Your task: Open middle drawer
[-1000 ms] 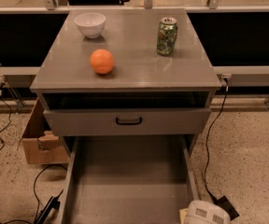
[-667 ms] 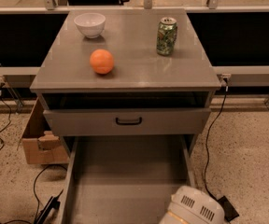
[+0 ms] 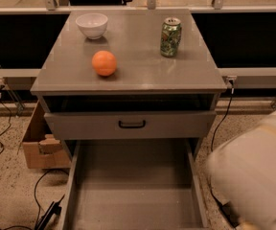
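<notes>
The middle drawer stands pulled out. Our white arm is beside its right rim. We see the gripper only as a blur, so we cannot tell its state.

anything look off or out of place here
Nothing spilled or damaged. The open drawer stands pulled out; bowl, orange and upright can sit tidily on top. The robot's pale gripper looms lower right.

The middle drawer is a wide grey metal tray, open at the top. It sits level, pulled far out, beneath the drawer with the black handle. It lies left of the tool, seemingly the blurred pale bulk, apart from it.
</notes>
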